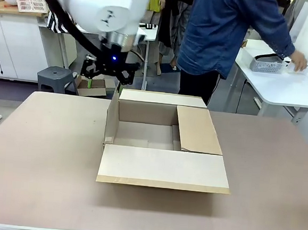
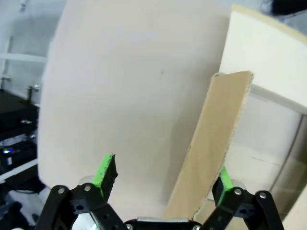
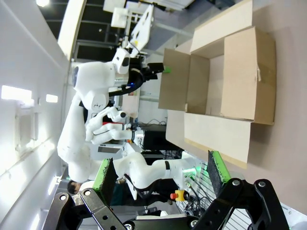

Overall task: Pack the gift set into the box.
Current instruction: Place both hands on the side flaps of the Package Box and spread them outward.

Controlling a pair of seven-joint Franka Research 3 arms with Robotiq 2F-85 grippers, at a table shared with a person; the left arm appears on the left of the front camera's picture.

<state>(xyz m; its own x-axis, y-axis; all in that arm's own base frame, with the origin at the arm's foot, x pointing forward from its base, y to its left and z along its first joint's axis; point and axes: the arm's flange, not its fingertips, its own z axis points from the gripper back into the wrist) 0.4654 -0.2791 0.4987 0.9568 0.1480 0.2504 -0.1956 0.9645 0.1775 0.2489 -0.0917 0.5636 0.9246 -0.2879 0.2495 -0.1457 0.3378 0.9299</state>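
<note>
We see a big brown table (image 1: pixel 39 154) that fills the lower part of the front view. In the middle of it sits the box (image 1: pixel 142 134), a brown cardboard one with its top open. Its near flap (image 1: pixel 163 168) lies flat toward us and its far flap (image 1: pixel 163 98) lies flat the other way. Its right flap (image 1: pixel 198 130) leans in over the opening, and its left flap (image 1: pixel 111 117) stands up straight.

Behind the table a person (image 1: pixel 224 30) in a blue shirt stands turned to the right and reaches over a white side table (image 1: pixel 289 91). The left arm (image 1: pixel 98 4) comes in from the top left, above the far left corner of the box.

The gift set (image 1: pixel 267 64) is a grey basket with holes. It sits on the white side table, well apart from the box. The person's hand (image 1: pixel 298 62) is just beside it, and from here we cannot tell what lies in the basket.

The left gripper (image 1: pixel 108 75) hangs over the top of the standing left flap. In the left wrist view its jaws are wide apart and the flap's edge stands between the green pads (image 2: pixel 106 173), nearer to one of them. We cannot tell if it touches.

In the right wrist view the right gripper (image 3: pixel 160 171) has its jaws wide apart too and holds nothing, and the box lies far off from it
</note>
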